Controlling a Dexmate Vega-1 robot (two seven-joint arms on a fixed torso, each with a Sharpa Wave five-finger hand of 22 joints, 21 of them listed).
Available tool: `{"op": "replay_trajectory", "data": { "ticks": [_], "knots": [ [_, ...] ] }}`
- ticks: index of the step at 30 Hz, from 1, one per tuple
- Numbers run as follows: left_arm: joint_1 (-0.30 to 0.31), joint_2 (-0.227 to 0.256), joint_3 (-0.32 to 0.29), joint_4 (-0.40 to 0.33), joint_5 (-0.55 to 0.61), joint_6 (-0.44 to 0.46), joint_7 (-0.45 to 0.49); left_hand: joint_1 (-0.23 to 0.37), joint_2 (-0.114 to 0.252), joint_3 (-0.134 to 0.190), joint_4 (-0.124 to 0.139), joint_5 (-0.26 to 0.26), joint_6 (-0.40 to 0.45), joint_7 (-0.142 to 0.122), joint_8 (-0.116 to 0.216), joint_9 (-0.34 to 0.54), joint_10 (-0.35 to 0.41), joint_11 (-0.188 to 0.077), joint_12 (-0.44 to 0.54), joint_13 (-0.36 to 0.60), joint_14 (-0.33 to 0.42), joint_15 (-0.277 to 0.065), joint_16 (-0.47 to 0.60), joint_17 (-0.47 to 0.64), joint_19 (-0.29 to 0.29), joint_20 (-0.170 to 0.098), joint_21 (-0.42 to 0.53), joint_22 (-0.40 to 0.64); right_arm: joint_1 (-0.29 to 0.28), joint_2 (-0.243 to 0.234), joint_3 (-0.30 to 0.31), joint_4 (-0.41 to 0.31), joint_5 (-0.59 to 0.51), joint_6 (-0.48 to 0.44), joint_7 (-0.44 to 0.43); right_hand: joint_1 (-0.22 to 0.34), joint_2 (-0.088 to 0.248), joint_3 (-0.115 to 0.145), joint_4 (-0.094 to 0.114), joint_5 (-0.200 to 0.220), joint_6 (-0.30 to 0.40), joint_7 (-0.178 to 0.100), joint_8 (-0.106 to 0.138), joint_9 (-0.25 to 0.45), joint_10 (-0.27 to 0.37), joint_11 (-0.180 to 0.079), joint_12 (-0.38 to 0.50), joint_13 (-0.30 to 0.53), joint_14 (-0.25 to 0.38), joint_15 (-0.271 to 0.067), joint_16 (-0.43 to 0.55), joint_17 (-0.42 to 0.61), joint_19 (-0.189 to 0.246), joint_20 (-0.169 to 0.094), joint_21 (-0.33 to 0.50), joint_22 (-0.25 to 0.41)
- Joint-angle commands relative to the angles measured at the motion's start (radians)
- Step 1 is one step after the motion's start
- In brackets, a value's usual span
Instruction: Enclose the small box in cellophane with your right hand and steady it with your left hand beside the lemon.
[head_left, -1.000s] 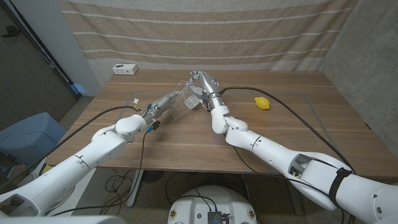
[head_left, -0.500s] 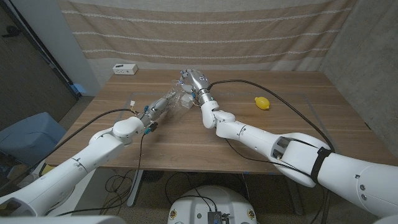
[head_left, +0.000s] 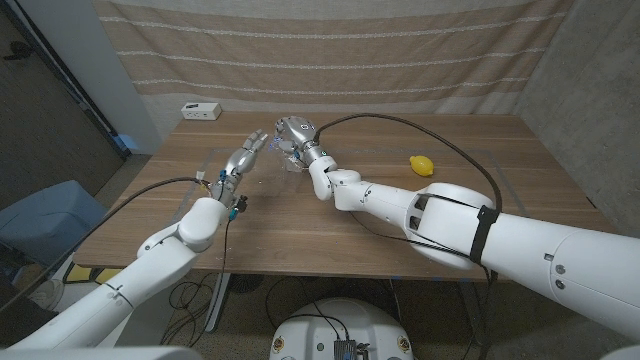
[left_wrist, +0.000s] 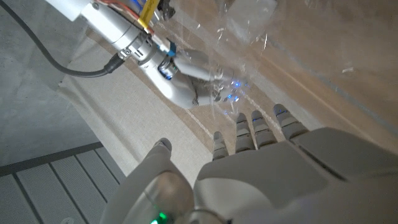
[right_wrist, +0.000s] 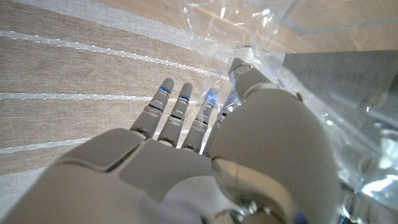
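My right hand (head_left: 292, 133) hovers over the far middle of the table and pinches a crumpled sheet of clear cellophane (head_left: 290, 160) that hangs below it. In the right wrist view the thumb (right_wrist: 249, 78) presses into the cellophane (right_wrist: 292, 37) while the other fingers stay stretched out. A grey flat face (right_wrist: 329, 68) shows under the film; I cannot tell whether it is the small box. My left hand (head_left: 245, 153) is raised just left of the sheet, fingers straight and apart, holding nothing. The lemon (head_left: 423, 165) lies far to the right.
A white device (head_left: 201, 111) sits at the table's far left corner. A striped curtain (head_left: 330, 50) hangs behind the table. Black cables (head_left: 420, 130) run along both arms over the tabletop (head_left: 330, 225).
My right hand has swung left and farther back, carrying the cellophane. My left hand has come off the sheet and moved left and farther back.
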Motion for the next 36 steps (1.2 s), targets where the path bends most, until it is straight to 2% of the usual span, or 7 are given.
{"op": "replay_trajectory", "data": {
  "ticks": [1,9,17,22,28,33,36],
  "knots": [
    [0.109,-0.128,-0.066,-0.103,0.485,-0.036,0.516,0.023,-0.001,0.008,-0.019,0.003,0.059,0.004,0.013,0.003,0.054,-0.003,0.015,0.000,0.058,-0.016,0.011,0.002,0.066,-0.001,0.025,0.002,0.096,0.029,-0.171,0.042,0.130,-0.076,0.267,0.004,0.010,-0.003,-0.001,-0.001,0.004,-0.009,-0.006,0.003,0.011,0.000,-0.003,0.002,0.010,-0.097,0.002,0.002,0.004,-0.004,-0.005,0.003],
    [0.054,-0.226,-0.068,-0.012,0.630,-0.161,0.606,0.051,0.023,0.032,-0.048,-0.007,0.153,-0.006,0.014,0.004,0.171,-0.029,0.038,0.001,0.188,-0.053,0.025,0.002,0.161,-0.009,0.055,0.005,0.116,0.030,-0.176,0.042,0.211,-0.076,0.385,-0.004,0.038,-0.003,0.009,-0.005,-0.046,-0.020,-0.031,0.003,-0.013,0.007,-0.022,0.003,0.011,-0.093,0.001,0.007,0.015,0.001,-0.003,0.004],
    [0.038,-0.240,-0.069,0.013,0.570,-0.168,0.532,0.060,0.032,0.040,-0.055,-0.009,0.154,-0.007,0.008,0.005,0.165,-0.030,0.031,0.001,0.184,-0.051,0.016,0.002,0.149,-0.006,0.049,0.006,0.098,0.014,-0.140,0.042,0.264,-0.059,0.419,-0.136,0.091,-0.051,0.068,-0.064,-0.522,-0.080,-0.261,-0.002,-0.162,0.057,-0.102,0.010,-0.014,-0.056,-0.029,0.018,0.039,0.006,-0.004,0.006],
    [0.028,-0.246,-0.067,0.018,0.564,-0.162,0.509,0.063,0.035,0.044,-0.058,-0.010,0.153,-0.007,0.004,0.005,0.163,-0.030,0.028,0.002,0.180,-0.053,0.011,0.002,0.148,-0.004,0.048,0.006,0.074,-0.004,-0.091,0.042,0.308,-0.022,0.393,-0.262,0.134,-0.084,0.139,-0.095,-0.706,-0.073,-0.264,-0.001,-0.266,0.083,-0.121,0.010,-0.081,-0.039,-0.065,0.027,0.000,0.011,-0.019,0.008],
    [0.021,-0.252,-0.066,0.019,0.536,-0.165,0.477,0.068,0.039,0.049,-0.063,-0.011,0.149,-0.006,-0.001,0.005,0.159,-0.029,0.023,0.002,0.176,-0.053,0.006,0.002,0.146,-0.004,0.047,0.006,0.041,-0.021,-0.048,0.042,0.335,0.024,0.372,-0.571,0.144,-0.130,0.316,-0.105,-0.777,-0.073,-0.254,0.000,-0.399,0.096,-0.117,0.007,-0.262,0.017,-0.145,0.031,-0.264,0.050,-0.051,0.011],
    [0.018,-0.253,-0.066,0.020,0.514,-0.167,0.449,0.078,0.047,0.058,-0.071,-0.014,0.147,-0.005,-0.006,0.005,0.154,-0.030,0.017,0.002,0.172,-0.053,0.000,0.002,0.144,-0.004,0.045,0.007,0.026,-0.012,-0.070,0.055,0.299,0.017,0.346,-0.811,0.074,-0.247,0.309,-0.090,-0.800,-0.066,-0.253,-0.003,-0.442,0.122,-0.116,0.004,-0.322,0.077,-0.170,0.020,-0.420,0.133,-0.053,0.013],
    [0.019,-0.254,-0.068,0.016,0.495,-0.166,0.430,0.084,0.050,0.063,-0.076,-0.015,0.146,-0.004,-0.008,0.005,0.151,-0.028,0.013,0.002,0.171,-0.053,-0.002,0.002,0.144,-0.004,0.044,0.007,0.025,0.005,-0.099,0.079,0.262,0.020,0.331,-0.850,0.020,-0.286,0.289,-0.086,-0.824,-0.071,-0.256,-0.005,-0.474,0.121,-0.121,0.002,-0.352,0.097,-0.181,0.012,-0.469,0.136,-0.053,0.012]
  ]
}}
